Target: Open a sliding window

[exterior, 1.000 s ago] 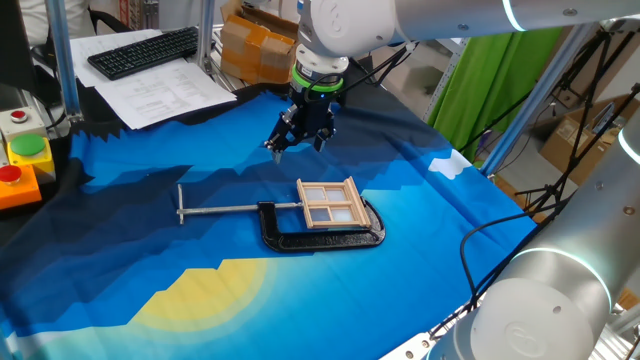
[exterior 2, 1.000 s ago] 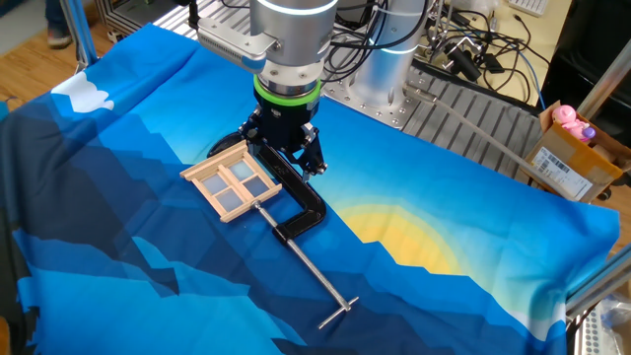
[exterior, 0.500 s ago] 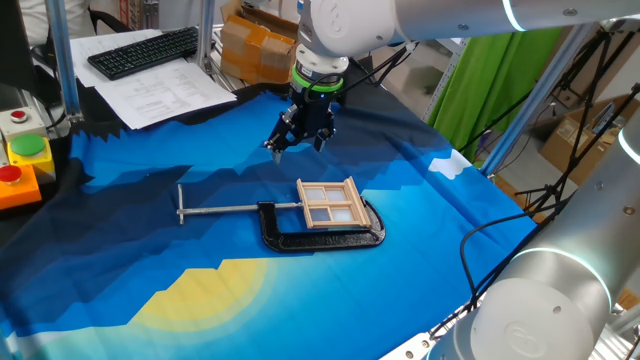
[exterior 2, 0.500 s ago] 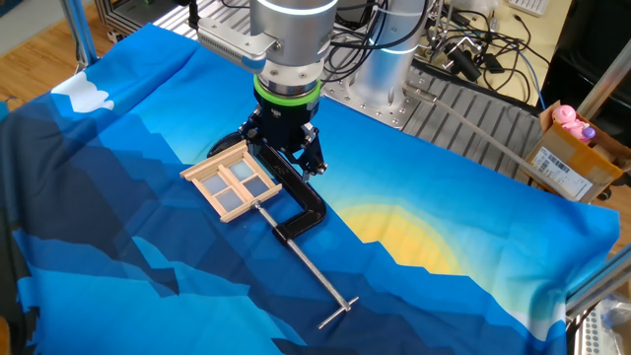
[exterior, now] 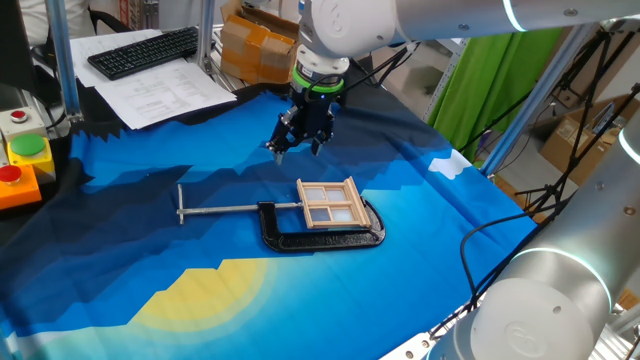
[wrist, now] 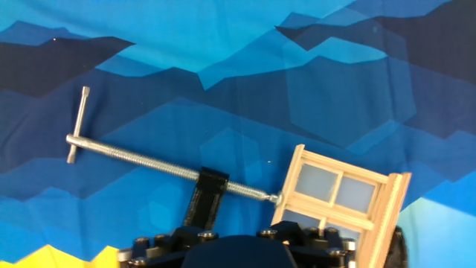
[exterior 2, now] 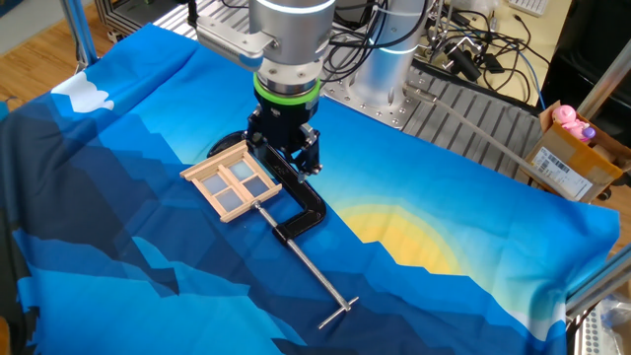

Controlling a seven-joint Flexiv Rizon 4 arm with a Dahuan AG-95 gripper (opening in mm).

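The sliding window (exterior: pixel 328 203) is a small tan wooden frame with pale-blue panes. It lies flat on the blue cloth, held in a black C-clamp (exterior: pixel 320 238). It also shows in the other fixed view (exterior 2: pixel 231 180) and in the hand view (wrist: pixel 338 197). My gripper (exterior: pixel 297 145) hangs above the cloth, just beyond the window's far edge and not touching it. Its fingers look spread apart with nothing between them. In the other fixed view the gripper (exterior 2: pixel 284 153) is above the clamp's curved end. The hand view shows only the gripper's black base; the fingertips are out of view.
The clamp's long metal screw bar (wrist: pixel 149 156) with a T-handle sticks out from the window over the cloth. A keyboard (exterior: pixel 145 50) and papers lie at the back left, button boxes (exterior: pixel 20 160) at the left edge, cables and a cardboard box (exterior 2: pixel 567 158) beside the table.
The gripper has stayed in the same place. The window and clamp have not moved.
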